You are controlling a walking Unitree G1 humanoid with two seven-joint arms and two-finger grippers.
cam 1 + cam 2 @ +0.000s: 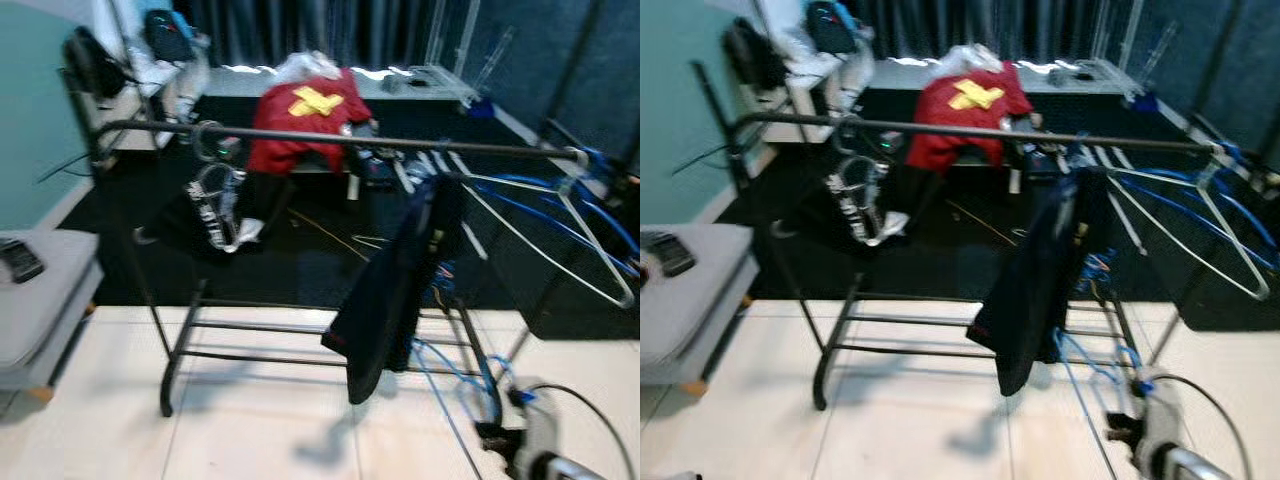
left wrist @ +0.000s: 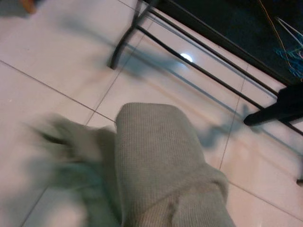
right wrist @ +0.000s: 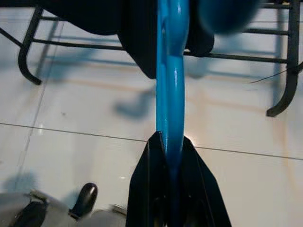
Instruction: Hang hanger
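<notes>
- Low at the robot's right, the right hand [image 3: 173, 156] pinches a blue hanger [image 3: 169, 94] between its black fingers, above the white tile floor [image 1: 260, 420].
- Ahead stands a black clothes rack [image 1: 330, 140], a dark garment [image 1: 385, 290] draped on its rail beside white and blue hangers [image 1: 560, 230].
- Whether the left hand is spread or pressed together cannot be told.

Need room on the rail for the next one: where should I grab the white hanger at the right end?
Take the white hanger by its long slanting bar, about mid-length, coming from the front with the jaws across it. That stretch looks bare and thin, while the hook end at the rail is crowded by blue hangers.
</notes>
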